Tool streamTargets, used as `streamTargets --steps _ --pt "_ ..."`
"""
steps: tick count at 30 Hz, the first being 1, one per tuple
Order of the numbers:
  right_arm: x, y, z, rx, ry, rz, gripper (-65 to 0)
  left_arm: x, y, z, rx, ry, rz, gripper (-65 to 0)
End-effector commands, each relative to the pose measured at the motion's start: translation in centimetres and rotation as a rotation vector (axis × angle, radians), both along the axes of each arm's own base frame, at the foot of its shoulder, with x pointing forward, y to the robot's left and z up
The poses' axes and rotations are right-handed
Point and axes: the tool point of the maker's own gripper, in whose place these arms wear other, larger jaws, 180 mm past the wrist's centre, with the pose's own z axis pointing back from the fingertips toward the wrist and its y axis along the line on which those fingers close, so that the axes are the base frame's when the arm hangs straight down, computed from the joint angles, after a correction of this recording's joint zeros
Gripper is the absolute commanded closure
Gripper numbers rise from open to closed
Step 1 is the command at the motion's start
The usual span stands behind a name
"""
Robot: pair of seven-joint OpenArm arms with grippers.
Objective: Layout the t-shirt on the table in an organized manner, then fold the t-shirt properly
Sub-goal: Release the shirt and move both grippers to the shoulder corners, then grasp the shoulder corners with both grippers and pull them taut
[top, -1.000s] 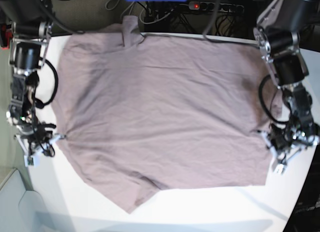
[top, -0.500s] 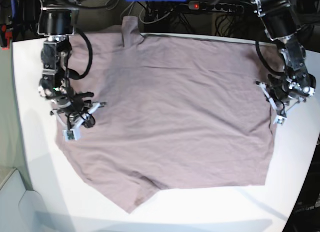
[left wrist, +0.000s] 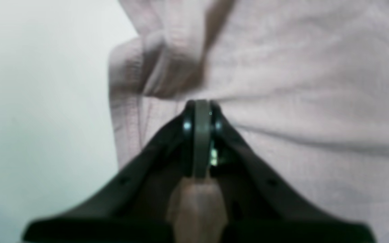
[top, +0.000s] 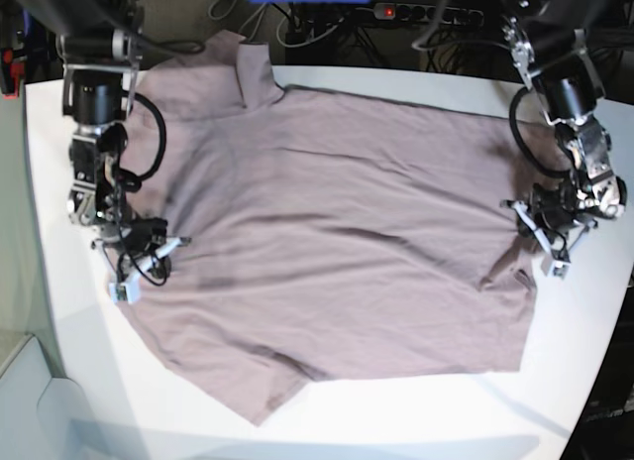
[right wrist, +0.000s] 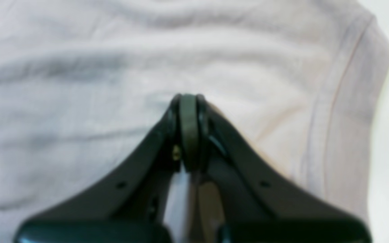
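Soft, limp mauve t-shirt (top: 337, 232) on white table (top: 580, 361): pressed down near opposite side edges by closed left gripper (top: 543, 244) and right gripper (top: 139, 262); keep taut.

You've pressed down on the t-shirt (top: 327, 232): the right gripper (top: 134, 267) has dropped lower, and the left gripper (top: 550, 237) too, bunching cloth beside it.

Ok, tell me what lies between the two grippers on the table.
In the base view, only the t-shirt spreads between the right gripper and the left gripper, lying over the white table.
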Motion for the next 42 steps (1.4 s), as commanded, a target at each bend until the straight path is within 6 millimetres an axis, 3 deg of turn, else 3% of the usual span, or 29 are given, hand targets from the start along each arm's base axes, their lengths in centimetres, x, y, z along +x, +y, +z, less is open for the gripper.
streamTargets --steps 1,7,12,14,22,29,34,36,38,42 --pt "1.1 -1.4 1.0 -0.039 -0.006 -0.015 0.0 1.1 0.7 1.0 0.031 -0.007 0.001 -0.4" --pt "3.7 -2.3 3.6 -0.048 -0.056 -0.026 0.0 3.0 1.4 2.4 0.025 -0.045 0.011 -0.4" --pt "4.2 -3.5 4.6 -0.066 -0.074 -0.038 0.0 2.5 2.2 2.3 0.034 -0.038 0.022 -0.4" --pt "4.1 -4.4 5.6 -0.091 -0.097 -0.039 0.0 1.0 2.9 1.6 0.047 -0.013 0.026 -0.4" --pt "0.0 -3.1 7.5 -0.177 -0.166 0.032 0.0 -1.5 3.2 1.5 0.104 0.027 0.013 -0.4" --pt "-5.3 -1.0 8.7 -0.256 -0.118 0.113 0.0 -1.3 2.0 4.6 0.094 -0.045 -0.006 -0.8" --pt "-9.1 0.3 8.9 -0.286 -0.081 0.156 0.0 -2.3 1.6 7.1 0.151 -0.088 -0.037 -1.4" --pt "-10.4 0.2 9.0 -0.296 -0.061 0.153 0.0 -3.2 1.5 8.4 0.200 -0.094 -0.055 -5.6" --pt "-11.7 0.2 8.8 -0.290 -0.039 0.141 -1.4 -4.8 2.1 9.3 0.252 -0.085 -0.049 -14.7" --pt "-14.1 -0.3 8.1 -0.300 0.000 0.147 -14.6 -8.9 4.5 10.3 0.264 -0.098 0.064 -41.0"
